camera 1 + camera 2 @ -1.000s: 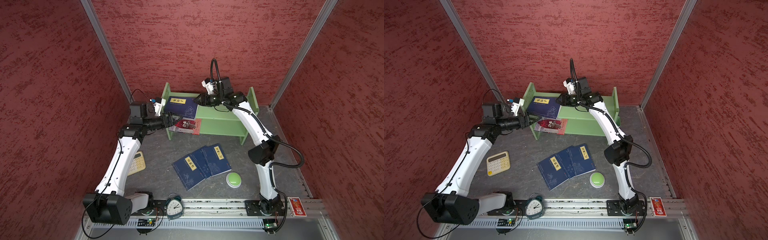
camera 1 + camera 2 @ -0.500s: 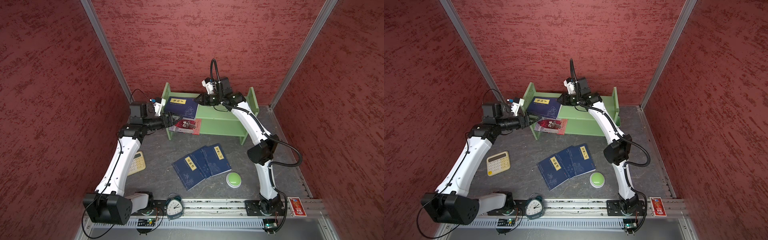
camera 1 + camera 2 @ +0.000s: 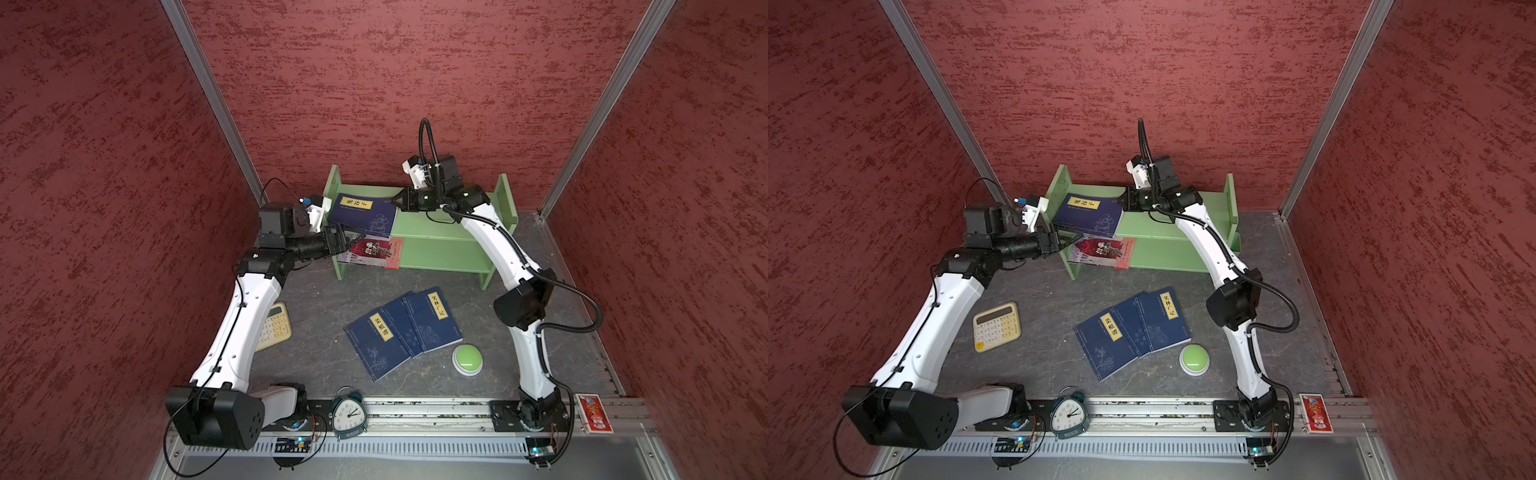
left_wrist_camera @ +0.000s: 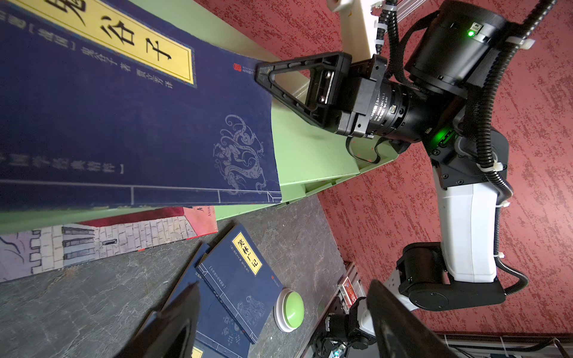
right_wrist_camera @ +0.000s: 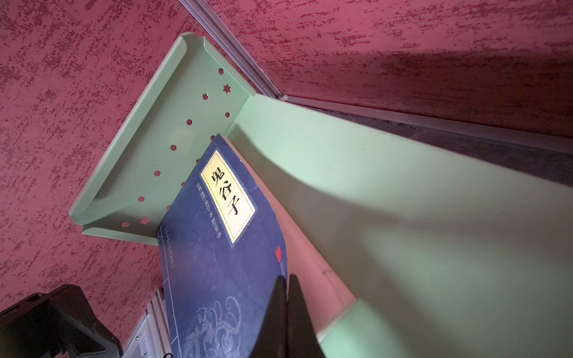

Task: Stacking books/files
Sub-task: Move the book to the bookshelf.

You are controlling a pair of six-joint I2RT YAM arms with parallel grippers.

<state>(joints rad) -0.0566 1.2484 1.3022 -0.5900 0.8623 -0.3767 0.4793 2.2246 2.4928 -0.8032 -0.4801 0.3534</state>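
The right gripper is pinched shut on the far right corner of the navy book, which lies on the top board of the green shelf. The left gripper hangs wide open, holding nothing, at the shelf's left end.

Nearest, three navy books lie fanned and overlapping on the table. A green button sits just beside their right corner, and the calculator is well apart to the left. Bare table separates them from the shelf.

On the lower board the red-and-white book juts past the front edge, near the left gripper. Above, the navy book's left edge meets the perforated side panel. Both boards lie bare to its right, with the back wall behind.
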